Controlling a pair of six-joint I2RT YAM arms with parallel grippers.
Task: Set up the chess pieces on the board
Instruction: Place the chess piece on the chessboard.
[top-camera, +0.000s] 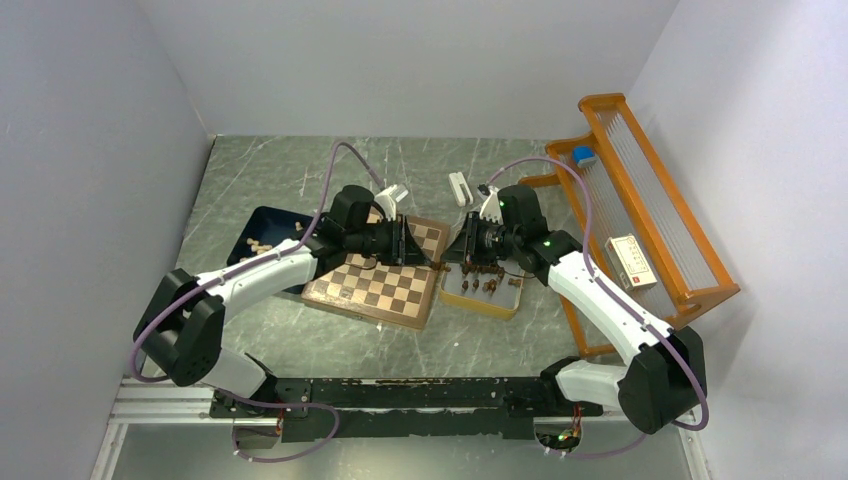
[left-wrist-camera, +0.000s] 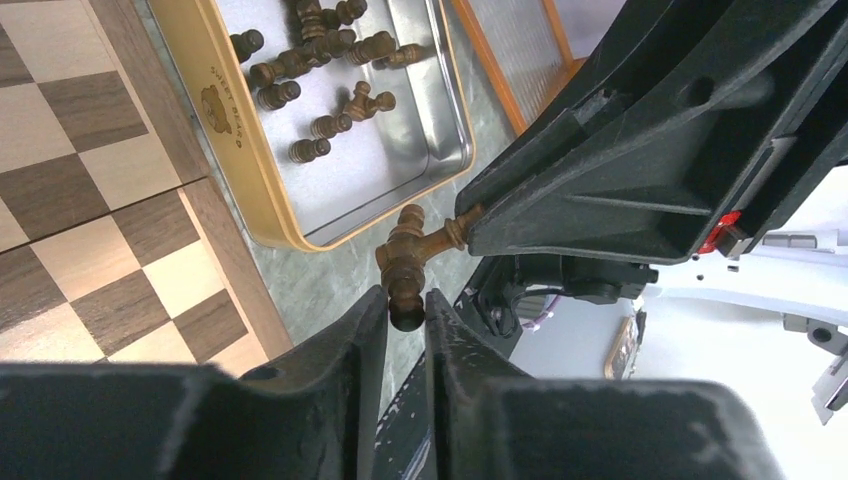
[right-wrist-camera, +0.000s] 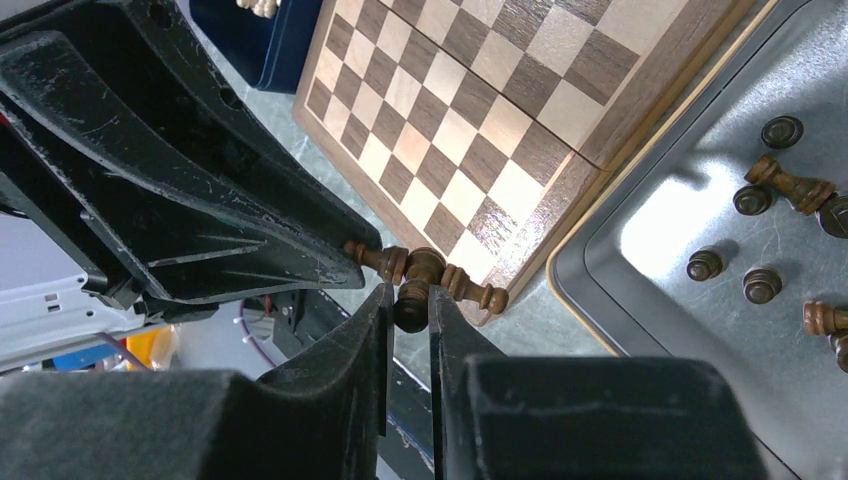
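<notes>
Centre of the top view, where the two arms are meeting: the left gripper (left-wrist-camera: 406, 300) is clamping a dark chess piece (left-wrist-camera: 403, 262), which is crossing and touching a second piece (right-wrist-camera: 415, 275) pinched in the right gripper (right-wrist-camera: 409, 300). Both are hanging above the gap between the board (top-camera: 380, 285) and the yellow-rimmed tray (left-wrist-camera: 215, 120), where loose pieces (left-wrist-camera: 330, 125) are lying.

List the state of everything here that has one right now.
Left gripper: shut on left piece
Right gripper: shut on right piece, crossing left piece
Board: visible squares bare
Yellow tray: holds loose pieces, some upright, some lying
</notes>
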